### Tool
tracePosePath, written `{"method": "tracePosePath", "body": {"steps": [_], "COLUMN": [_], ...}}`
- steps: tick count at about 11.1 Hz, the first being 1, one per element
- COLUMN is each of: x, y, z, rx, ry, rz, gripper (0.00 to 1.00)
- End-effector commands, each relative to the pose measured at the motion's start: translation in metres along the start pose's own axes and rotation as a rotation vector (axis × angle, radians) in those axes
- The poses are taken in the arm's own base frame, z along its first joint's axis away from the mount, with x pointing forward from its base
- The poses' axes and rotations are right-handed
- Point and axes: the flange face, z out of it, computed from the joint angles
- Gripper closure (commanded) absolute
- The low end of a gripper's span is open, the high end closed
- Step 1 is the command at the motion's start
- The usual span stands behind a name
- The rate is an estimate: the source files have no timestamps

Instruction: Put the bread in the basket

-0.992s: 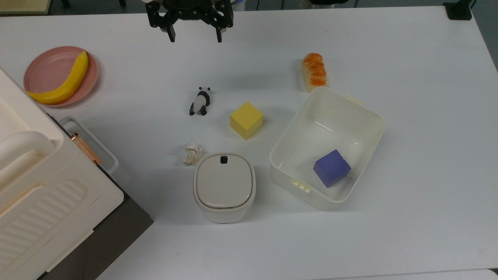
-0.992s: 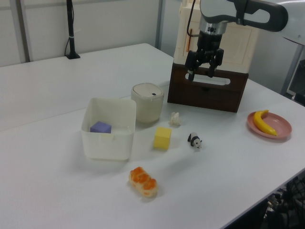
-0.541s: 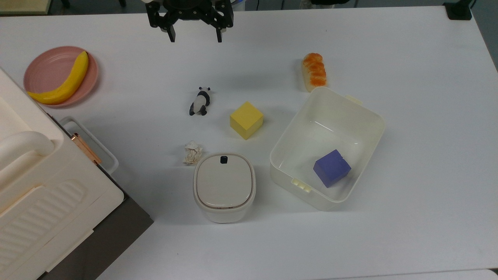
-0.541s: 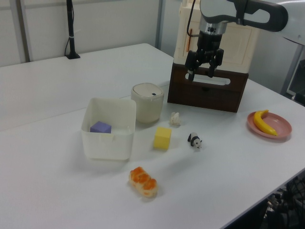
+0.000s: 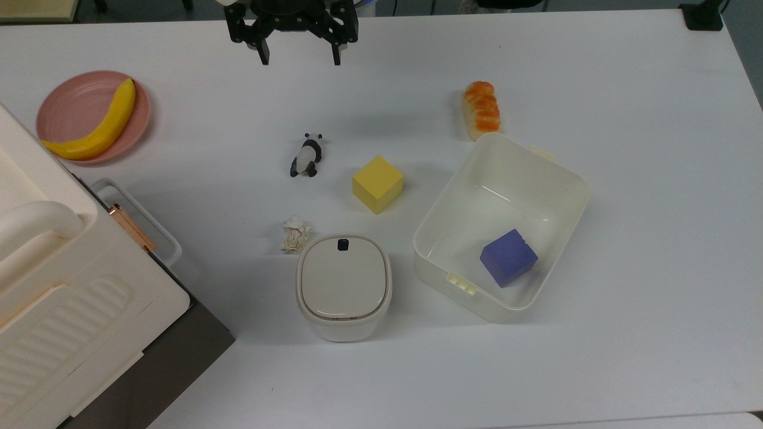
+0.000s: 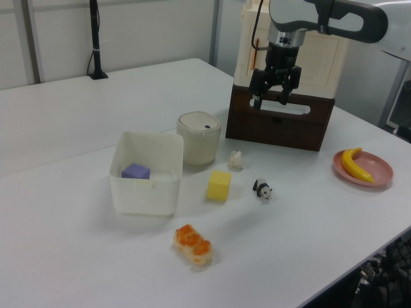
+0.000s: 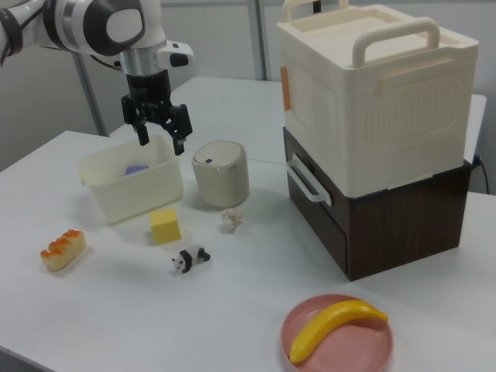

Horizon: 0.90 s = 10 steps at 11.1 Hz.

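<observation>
Orange-brown on top and pale cream along its sides, the bread [image 5: 482, 110] is lying on the white table [image 5: 626, 149], just outside one corner of the basket [image 5: 557, 164] — very close to the rim, though whether the two are touching cannot be told. The basket is sitting open-topped and is holding a purple cube [image 5: 508, 257] near one end. A yellow cube [image 5: 378, 183] is resting on the table to the top view's left of the basket, with a small panda figure [image 5: 306, 156] lying beyond it and a crumpled scrap of paper [image 5: 295, 233] beside a lidded rounded white bin [image 5: 343, 286]. Farther to the top view's left, a banana [image 5: 95, 125] is lying on a pink plate [image 5: 68, 107]. The gripper [image 5: 298, 58] is hanging in the air above the table's far edge in the top view, well apart from the bread — its two fingers are spread wide and are grasping nothing.
</observation>
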Motion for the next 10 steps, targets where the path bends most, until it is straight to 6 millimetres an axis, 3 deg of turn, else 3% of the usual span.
{"method": "tracePosePath", "body": {"steps": [1, 6, 10], "x": [-0.006, -0.009, -0.013], "y": [-0.006, -0.014, -0.041], "z": [0.002, 0.015, 0.037], "rx": [0.014, 0.013, -0.002], "ry": [0.000, -0.031, -0.074], "rz": [-0.007, -0.022, -0.074], "gripper": [0.00, 0.00, 0.00]}}
